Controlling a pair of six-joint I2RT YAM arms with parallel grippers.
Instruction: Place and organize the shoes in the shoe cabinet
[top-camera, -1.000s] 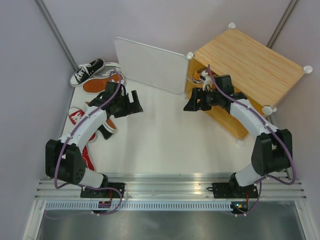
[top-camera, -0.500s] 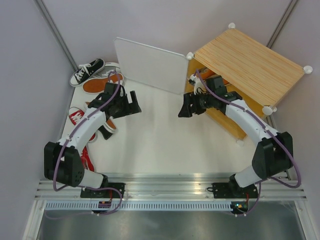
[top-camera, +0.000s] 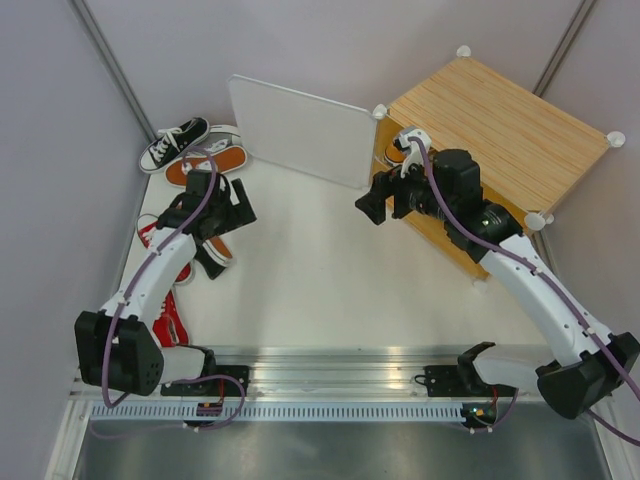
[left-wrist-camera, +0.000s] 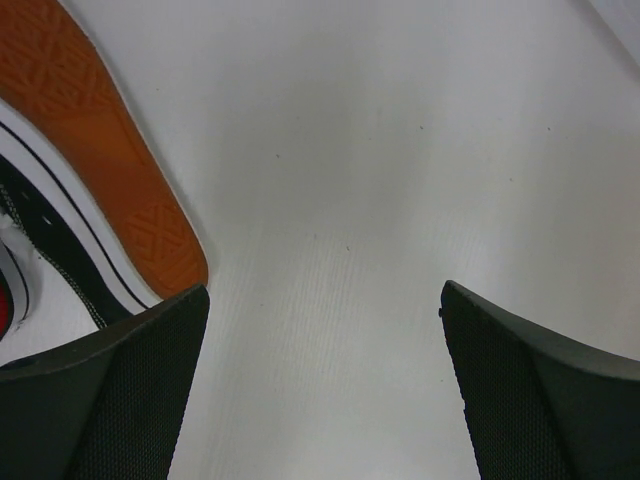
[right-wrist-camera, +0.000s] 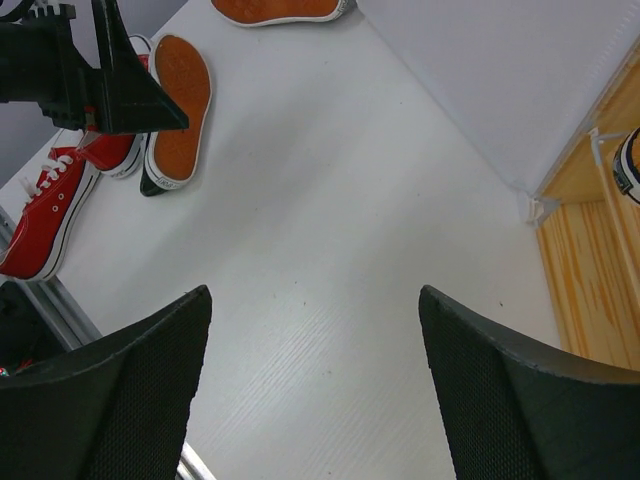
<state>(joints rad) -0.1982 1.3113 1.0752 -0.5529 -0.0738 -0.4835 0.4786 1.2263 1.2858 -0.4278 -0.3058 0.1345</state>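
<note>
From above, the cabinet stands at the far right of the table. Its door is swung out to the left, and an orange shoe sits inside the opening at its far end. The other shoes lie along the left wall: a black shoe upright in the far corner, an upturned shoe just beside it, a red shoe nearer, and a second red shoe close to the arm bases. The left gripper hovers at the inner edge of this cluster. The right gripper hangs just in front of the cabinet opening. The wrist views show the jaws more plainly. The left jaws stand wide apart over bare table with nothing between them, and a tipped shoe shows its orange sole at the upper left. The right jaws are also spread and empty. That view alone shows the wooden shelf and the door's lower corner meeting the cabinet. The middle of the table lies open between the grippers, bounded by the door at the far side and the rail at the near side.
</note>
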